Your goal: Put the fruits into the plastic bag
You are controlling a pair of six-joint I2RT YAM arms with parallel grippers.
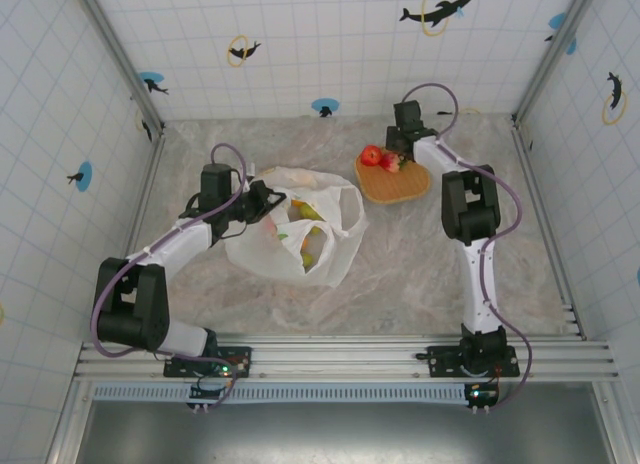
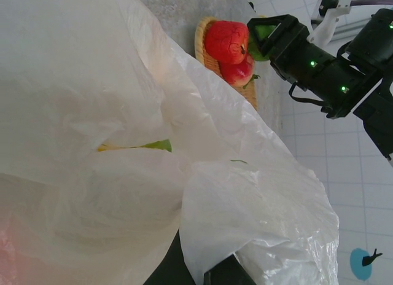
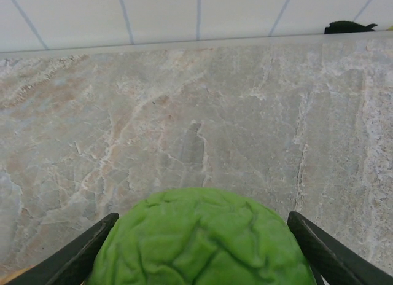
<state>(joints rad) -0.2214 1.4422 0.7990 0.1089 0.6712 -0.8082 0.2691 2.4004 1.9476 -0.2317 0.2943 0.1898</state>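
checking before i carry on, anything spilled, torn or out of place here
Nothing stands out. The plastic bag lies crumpled, no tear showing, with fruit inside. Two red apples sit on the tray, and the right gripper holds a green fruit squarely.

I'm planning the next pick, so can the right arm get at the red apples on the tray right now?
Probably not yet. The right end effector sits beside the red apples on the tray, but it grips a green fruit, which must go first.
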